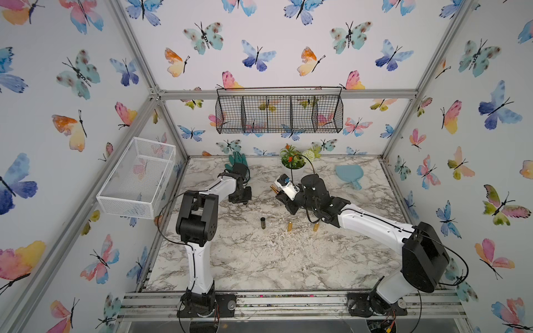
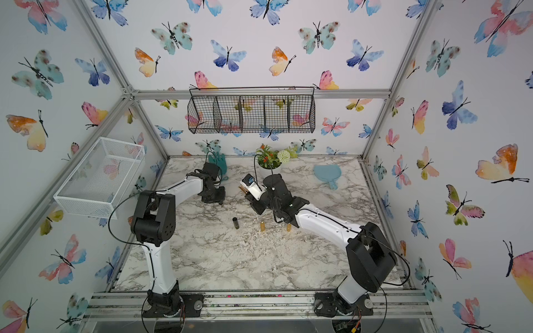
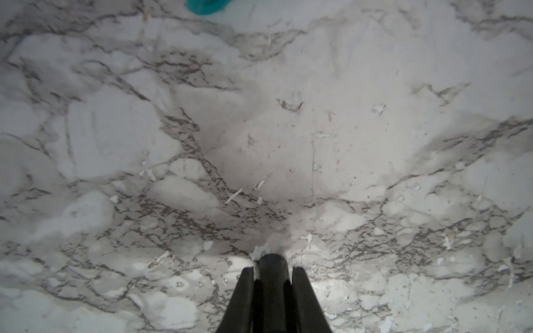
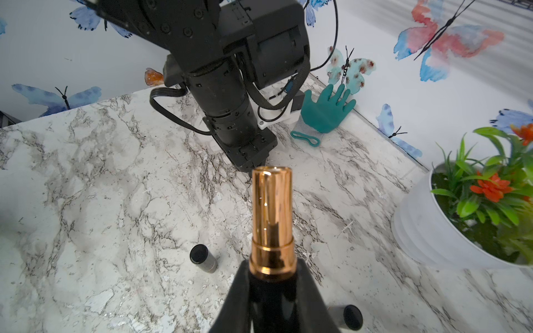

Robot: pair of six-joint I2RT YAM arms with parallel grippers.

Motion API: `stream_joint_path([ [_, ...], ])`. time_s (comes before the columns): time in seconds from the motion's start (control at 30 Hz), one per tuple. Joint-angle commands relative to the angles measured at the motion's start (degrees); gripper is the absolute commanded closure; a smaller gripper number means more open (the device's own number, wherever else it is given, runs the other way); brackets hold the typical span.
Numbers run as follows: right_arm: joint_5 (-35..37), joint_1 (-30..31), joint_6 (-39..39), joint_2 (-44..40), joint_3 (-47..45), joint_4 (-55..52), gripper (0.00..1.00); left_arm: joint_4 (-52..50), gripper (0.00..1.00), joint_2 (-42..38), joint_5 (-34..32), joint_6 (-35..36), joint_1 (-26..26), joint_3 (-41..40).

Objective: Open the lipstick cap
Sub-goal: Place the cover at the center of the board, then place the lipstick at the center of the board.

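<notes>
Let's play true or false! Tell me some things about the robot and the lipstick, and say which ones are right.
1. The right gripper holds a gold lipstick. True.
2. The lipstick has its cap on. False: its gold tube is bare.
3. The left gripper is empty. False: it is shut on a dark cap.
4. A green glove lies on the table. True.
5. The plant sits in the wire basket. False: it stands on the table.

Teal glove (image 3: 206, 6), lipstick base (image 4: 272, 305) past frame edges
</notes>
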Motion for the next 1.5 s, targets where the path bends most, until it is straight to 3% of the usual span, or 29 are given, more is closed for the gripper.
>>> stream_joint_path([
  [0.0, 0.63, 0.21, 0.91, -0.30, -0.98, 0.64, 0.85, -2.59, 0.89, 1.88, -0.60, 1.07, -0.22, 0.68],
  [0.07, 0.73, 0.21, 0.91, -0.12, -0.90, 0.41, 0.85, -2.61, 0.85, 1.97, -0.69, 1.21, -0.40, 0.42],
  [0.23, 0.86, 0.21, 1.08, -0.12, -1.14, 0.33, 0.85, -2.63, 0.59, 0.24, -0.35, 1.23, -0.55, 0.16],
  [0.37, 0.83, 0.22, 1.26, 0.20, -1.25, 0.69, 0.85, -2.69, 0.48, -4.35, 0.92, 1.13, -0.59, -0.54],
  [0.6, 0.30, 0.21, 1.78, 0.84, -1.16, 1.30, 0.84, -5.46, 0.42, -14.88, 3.64, 0.42, -0.46, 0.88],
  [0.9, -0.83, 0.21, 2.64, 2.88, -0.57, 2.74, 0.84, -6.69, 0.42, -28.75, 30.24, 0.89, 0.83, -1.86],
  [1.0, -1.78, 0.29, 3.17, 3.97, -0.33, 3.56, 0.84, -6.72, 0.40, -31.54, 36.30, 0.63, 0.82, -3.06],
  [1.2, -3.38, 0.80, 3.71, 5.80, 1.48, 4.20, 0.84, -6.72, 0.39, -32.87, 40.68, 0.44, 0.51, -4.44],
  [1.47, -4.15, 2.22, 3.37, 7.78, 4.36, 3.76, 0.84, -6.11, 0.38, -30.65, 40.57, 1.24, -0.98, -5.25],
])
